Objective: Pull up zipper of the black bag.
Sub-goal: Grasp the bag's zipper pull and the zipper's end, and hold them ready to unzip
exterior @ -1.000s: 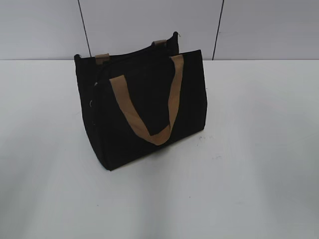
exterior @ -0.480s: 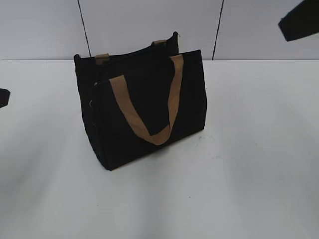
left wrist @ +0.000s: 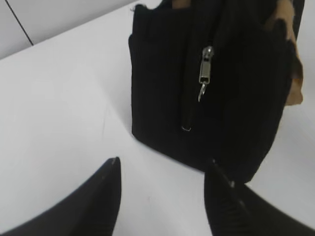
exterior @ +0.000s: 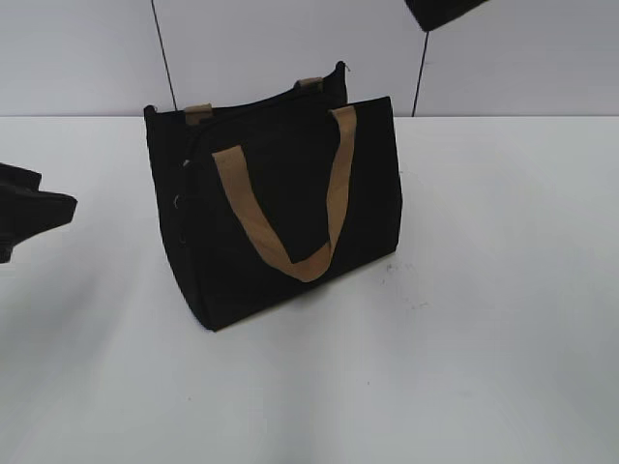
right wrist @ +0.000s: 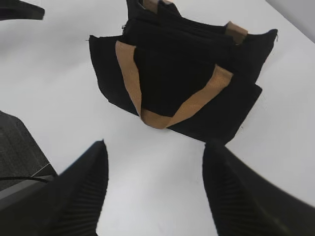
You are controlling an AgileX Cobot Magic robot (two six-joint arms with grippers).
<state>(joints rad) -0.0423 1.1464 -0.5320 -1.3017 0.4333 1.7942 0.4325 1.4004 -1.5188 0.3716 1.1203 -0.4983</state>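
Both arms have pushed further in: the left gripper (left wrist: 162, 169) now reaches in from the left edge, the right gripper (right wrist: 155, 152) has slid leftward along the top. Left gripper is spread wide, empty, low over the white tabletop (exterior: 484, 338), just short of the black bag (exterior: 280, 208). Facing it, the zipper (left wrist: 205, 71) runs up the bag's end panel, silver pull dangling. Right gripper, equally spread, hovers above the tan handle (right wrist: 167, 115).

You're seeing bare table (left wrist: 64, 98) lying between the left gripper (left wrist: 165, 172) and the bag (left wrist: 162, 98); nothing is blocking the zipper (left wrist: 205, 69). The handle (exterior: 290, 217) is hanging across the bag's front.
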